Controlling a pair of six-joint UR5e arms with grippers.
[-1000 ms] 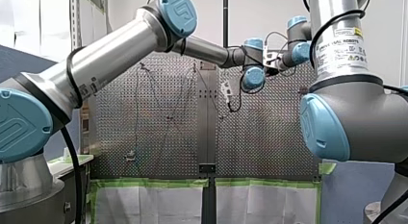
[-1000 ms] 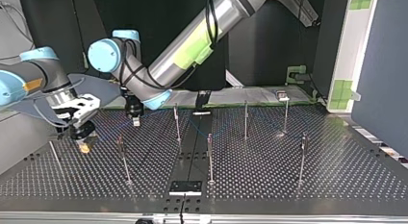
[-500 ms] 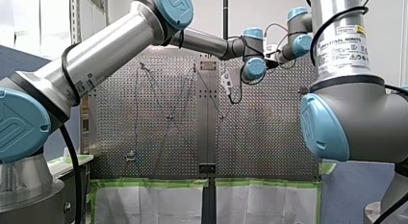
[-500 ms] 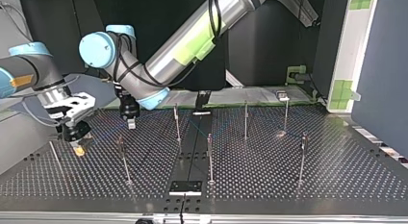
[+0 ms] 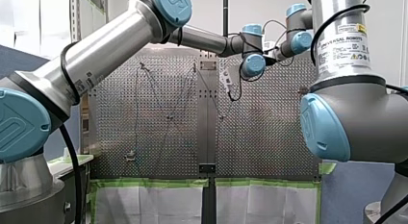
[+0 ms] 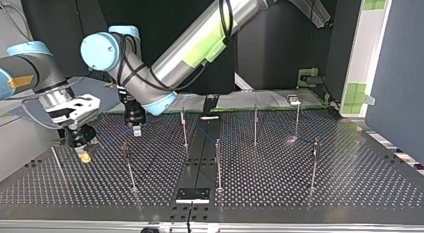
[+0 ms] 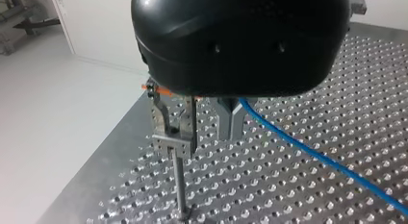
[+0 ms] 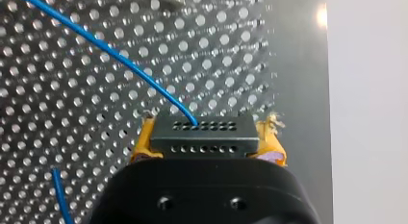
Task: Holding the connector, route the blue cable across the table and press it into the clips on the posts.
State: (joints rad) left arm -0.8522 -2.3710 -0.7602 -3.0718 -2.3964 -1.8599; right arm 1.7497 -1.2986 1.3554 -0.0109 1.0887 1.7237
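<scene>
My right gripper (image 8: 207, 148) has its yellow pads (image 8: 144, 146) shut on the black connector (image 8: 201, 131). The blue cable (image 8: 110, 53) leaves the connector and runs over the perforated table. In the top view this gripper (image 6: 84, 154) hangs low at the left. My left gripper (image 6: 135, 130) is just to its right, above the table. In the left wrist view its metal fingers (image 7: 230, 122) stand shut beside a clip (image 7: 172, 146) on a post (image 7: 179, 185). The cable (image 7: 312, 154) passes behind one finger; I cannot tell whether it is gripped.
Several thin posts stand on the table, among them one (image 6: 184, 127) near the left gripper, one (image 6: 218, 163) at the middle and one (image 6: 314, 163) at the top view's right. A black plate (image 6: 192, 195) lies at the near edge. The table's edge is close beside the connector.
Both grippers have shifted a little toward the top view's left. The right gripper still holds the connector.
</scene>
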